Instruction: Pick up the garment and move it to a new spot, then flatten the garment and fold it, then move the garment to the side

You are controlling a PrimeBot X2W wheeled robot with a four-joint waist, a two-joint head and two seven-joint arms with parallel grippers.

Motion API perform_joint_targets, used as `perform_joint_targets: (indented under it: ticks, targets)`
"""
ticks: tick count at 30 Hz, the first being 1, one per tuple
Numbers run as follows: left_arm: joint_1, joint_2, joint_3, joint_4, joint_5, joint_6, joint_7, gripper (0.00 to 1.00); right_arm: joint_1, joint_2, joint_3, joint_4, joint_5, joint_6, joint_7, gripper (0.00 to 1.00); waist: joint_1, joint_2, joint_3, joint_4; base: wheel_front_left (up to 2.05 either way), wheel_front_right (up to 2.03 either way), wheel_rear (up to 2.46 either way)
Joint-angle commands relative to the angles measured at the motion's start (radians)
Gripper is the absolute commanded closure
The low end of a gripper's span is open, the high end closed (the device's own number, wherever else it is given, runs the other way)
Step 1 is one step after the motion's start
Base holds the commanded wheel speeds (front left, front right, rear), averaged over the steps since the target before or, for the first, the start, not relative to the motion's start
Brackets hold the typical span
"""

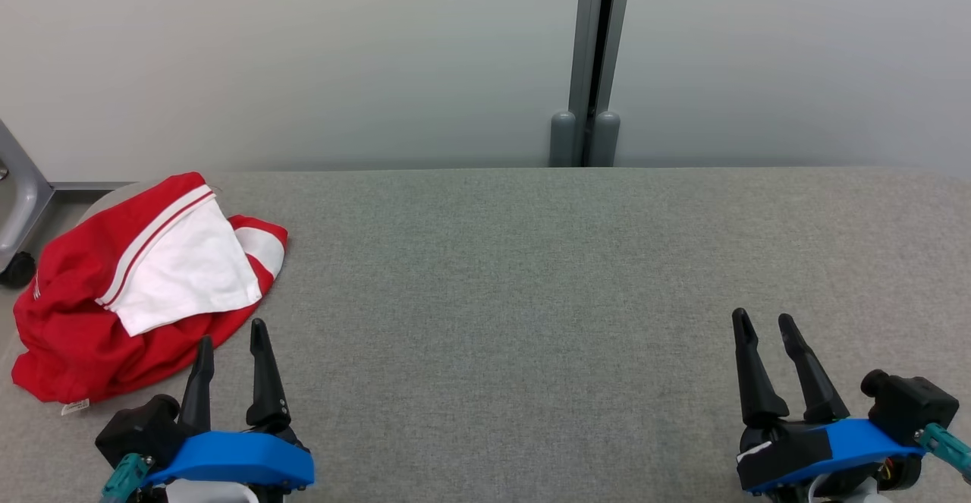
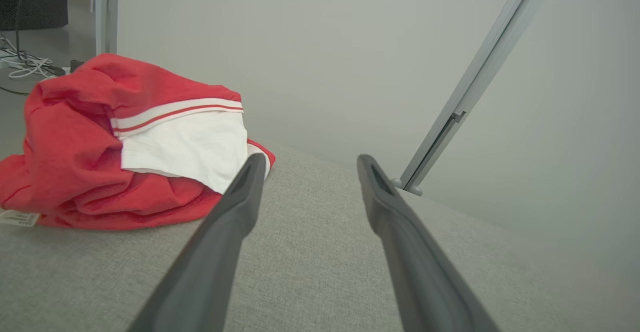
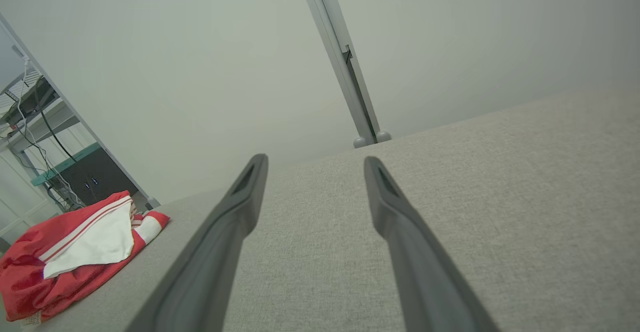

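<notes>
Crumpled garment (image 1: 76, 321), red with a white panel and white striped trim, lay bunched in a loose heap on the grey fabric-covered bench (image 1: 531, 298). It sat against the bench's left edge, close to the far left corner, with a small white label (image 1: 74, 407) showing at its near side. In the left wrist view the garment (image 2: 75, 151) rose as a mound, the white panel folded over the red cloth. In the right wrist view the garment (image 3: 75, 252) lay far off toward that same corner.

The left gripper (image 1: 231, 334) stood by the near edge, just beside the garment's near side. Its fingers (image 1: 267, 381) were spread wide and held nothing; whether a tip touched the cloth could not be told. The left wrist view showed the left gripper (image 2: 311, 159) with bare bench between its fingers.

The right gripper (image 1: 762, 317) stood by the near edge toward the right end, well apart from the garment, equally spread and empty. The right wrist view showed the right gripper (image 3: 315, 159) over bare bench.

A grey post (image 1: 595, 63) rose behind the far edge against a pale wall (image 1: 303, 55)
</notes>
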Motion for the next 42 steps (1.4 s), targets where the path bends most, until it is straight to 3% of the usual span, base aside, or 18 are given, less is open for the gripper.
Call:
perform_joint_targets:
  ticks: [1, 42]
  targets:
    - [-0.003, 0.004, -0.003, -0.006, 0.020, 0.006, -0.006, 0.00, 0.012, -0.008, 0.000, -0.004, -0.022, 0.002, -0.007, 0.00, 0.0000, 0.0000, 0.000, 0.000, 0.00, 0.00, 0.00]
    - [-0.011, 0.014, -0.061, 0.040, 0.367, 0.040, -0.090, 0.00, 0.033, -0.009, -0.003, 0.003, -0.393, 0.003, -0.057, 0.00, 0.0000, 0.0000, -0.017, 0.038, 0.00, 0.00, 0.00]
